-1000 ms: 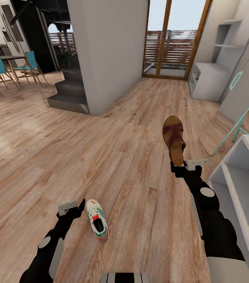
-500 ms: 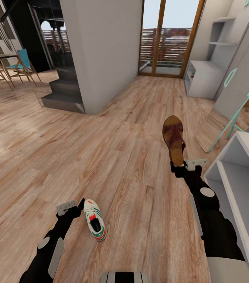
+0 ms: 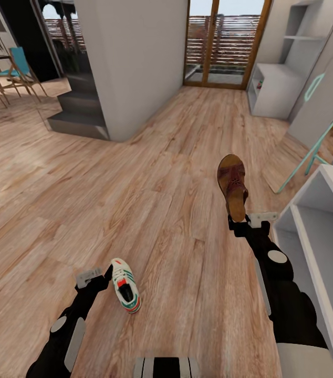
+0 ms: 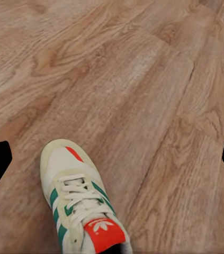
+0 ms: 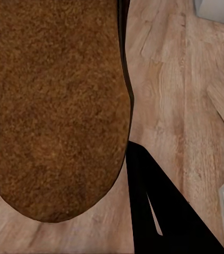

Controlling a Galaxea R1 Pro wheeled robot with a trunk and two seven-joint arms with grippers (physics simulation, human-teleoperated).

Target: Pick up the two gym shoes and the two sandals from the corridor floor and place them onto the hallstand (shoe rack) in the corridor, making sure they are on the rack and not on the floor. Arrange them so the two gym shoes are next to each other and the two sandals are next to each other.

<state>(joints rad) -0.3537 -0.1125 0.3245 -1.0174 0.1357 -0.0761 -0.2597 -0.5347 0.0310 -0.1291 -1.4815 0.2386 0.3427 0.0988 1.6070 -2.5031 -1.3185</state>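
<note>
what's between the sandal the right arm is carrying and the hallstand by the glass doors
Only bare corridor floor: in the head view, nothing lies on the planks between the sandal in the right gripper and the hallstand.

No readable words or numbers appear anywhere. The single brand-like mark is a white trefoil-shaped emblem printed on the red-orange tongue patch of the white low sneaker with green side stripes point(image 4: 80, 203), seen at the lower left of the left wrist picture; any lettering under the emblem is too small and blurred to make out. In the head picture the same shoe point(image 3: 125, 285) sits at the lower left, where the patch shows as a plain red spot with no legible mark.
</note>
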